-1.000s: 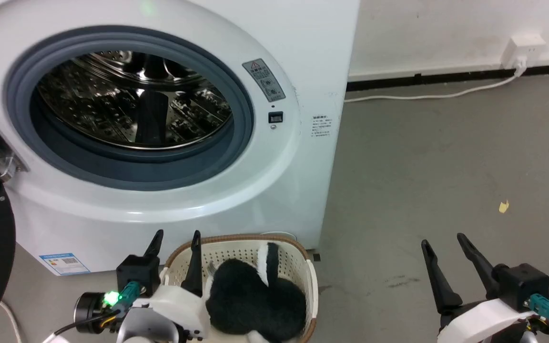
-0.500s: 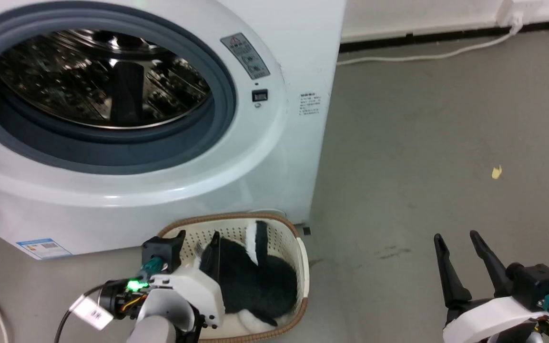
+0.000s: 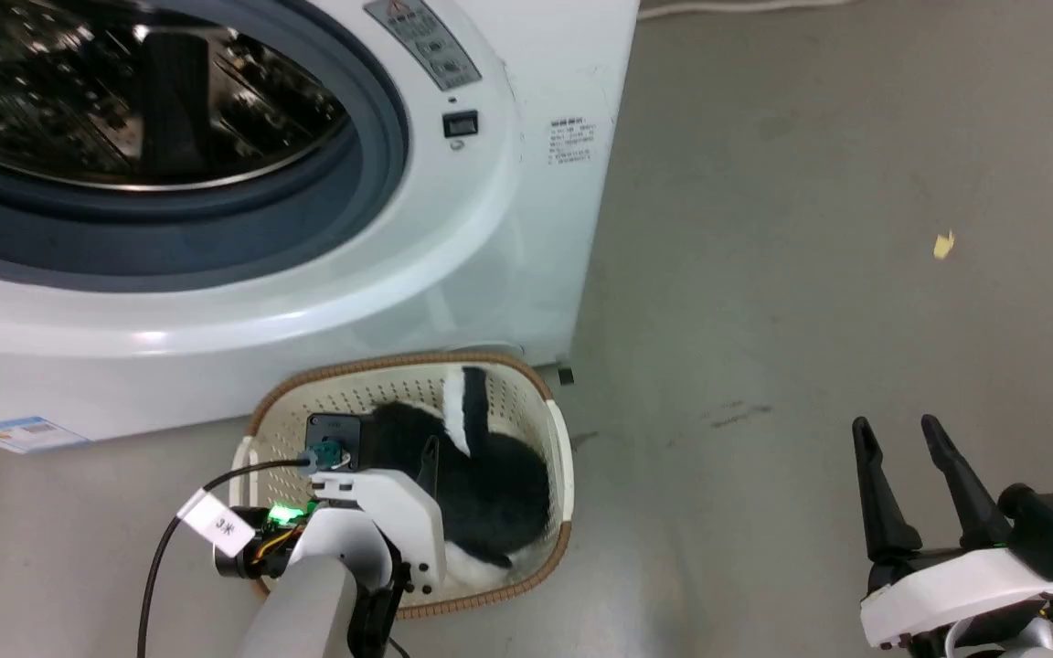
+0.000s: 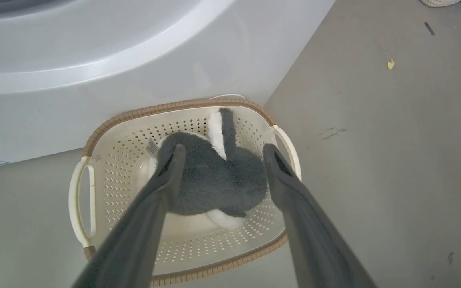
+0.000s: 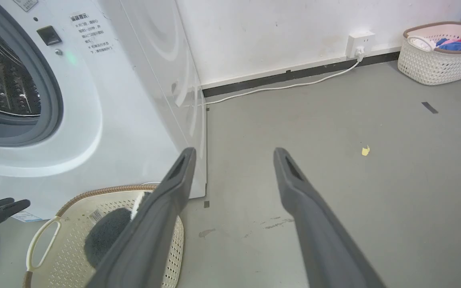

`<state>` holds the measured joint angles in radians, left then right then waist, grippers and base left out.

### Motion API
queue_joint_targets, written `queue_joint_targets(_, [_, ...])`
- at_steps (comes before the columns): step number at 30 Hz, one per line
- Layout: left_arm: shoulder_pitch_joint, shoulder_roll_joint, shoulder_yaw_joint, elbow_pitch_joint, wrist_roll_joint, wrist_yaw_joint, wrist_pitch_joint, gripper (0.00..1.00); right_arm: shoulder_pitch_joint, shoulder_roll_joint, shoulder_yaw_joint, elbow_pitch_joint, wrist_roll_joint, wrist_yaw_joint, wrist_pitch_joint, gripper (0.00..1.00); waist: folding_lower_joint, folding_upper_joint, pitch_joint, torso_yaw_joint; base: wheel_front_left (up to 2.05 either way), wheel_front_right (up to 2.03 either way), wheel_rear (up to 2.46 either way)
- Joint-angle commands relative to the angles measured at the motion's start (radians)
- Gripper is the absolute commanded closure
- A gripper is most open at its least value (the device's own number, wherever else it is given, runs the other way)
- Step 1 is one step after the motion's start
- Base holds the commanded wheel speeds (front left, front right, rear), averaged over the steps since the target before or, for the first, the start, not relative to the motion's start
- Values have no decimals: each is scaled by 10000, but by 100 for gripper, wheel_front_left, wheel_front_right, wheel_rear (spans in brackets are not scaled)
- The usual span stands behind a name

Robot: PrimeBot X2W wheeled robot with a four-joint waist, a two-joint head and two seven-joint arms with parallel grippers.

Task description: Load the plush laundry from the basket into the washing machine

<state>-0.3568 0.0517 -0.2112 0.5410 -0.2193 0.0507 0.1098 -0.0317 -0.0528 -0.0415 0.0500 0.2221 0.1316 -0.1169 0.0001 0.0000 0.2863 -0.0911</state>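
The plush laundry [image 3: 490, 475], dark fur with a white stripe, lies in the cream basket [image 3: 490, 361] on the floor in front of the washing machine [image 3: 490, 228], whose port stands open with the steel drum showing. My left gripper [image 3: 385, 440] hangs open just above the basket. In the left wrist view the left gripper [image 4: 223, 148] has a finger on each side of the plush laundry [image 4: 214, 180], inside the basket's rim [image 4: 166, 107], and holds nothing. My right gripper [image 3: 895, 425] is open over bare floor, well right of the basket; its wrist view shows the right gripper [image 5: 234, 151] empty.
A second white basket [image 5: 434, 60] of coloured clothes stands by the far wall. A white cable [image 5: 278, 86] runs along the floor to a wall socket [image 5: 360, 40]. A small yellow scrap [image 3: 944, 245] lies on the grey floor to the right.
The head camera has tilted down, so the washer has slid up the picture. My left gripper has moved right and down over the basket to straddle the plush. The right gripper has moved down a little.
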Motion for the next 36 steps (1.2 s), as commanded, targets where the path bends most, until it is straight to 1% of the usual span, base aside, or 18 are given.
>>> queue_joint_targets(1, [-349,67,-92,291,-125,76,58,0,-189,13,-49,-12,150,-5,-106,0,-1,0,277,-100,0,0,0])
queue_joint_targets(12, [-1275,231,-407,1381,-555,359,160,0,-350,15,-202,-287,683,-5,-315,0,-1,0,1388,-199,0,0,0])
queue_joint_targets(25, [-2465,376,-701,2699,-1251,746,20,0,-509,18,-291,-761,1147,-6,-586,0,-1,0,2844,-216,0,0,0])
queue_joint_targets(32, [-3174,542,-832,3453,-1562,1397,-290,0,-560,19,-352,-963,1412,-7,-733,0,-1,0,3625,-251,0,0,0])
queue_joint_targets(34, [-3393,585,-864,3652,-1666,1528,-393,0,-555,19,-375,-1020,1479,-7,-775,0,-1,0,3850,-250,0,0,0])
queue_joint_targets(36, [-3609,593,-890,3832,-1798,1568,-460,0,-550,20,-405,-1079,1539,-7,-816,0,-1,0,4074,-241,0,0,0])
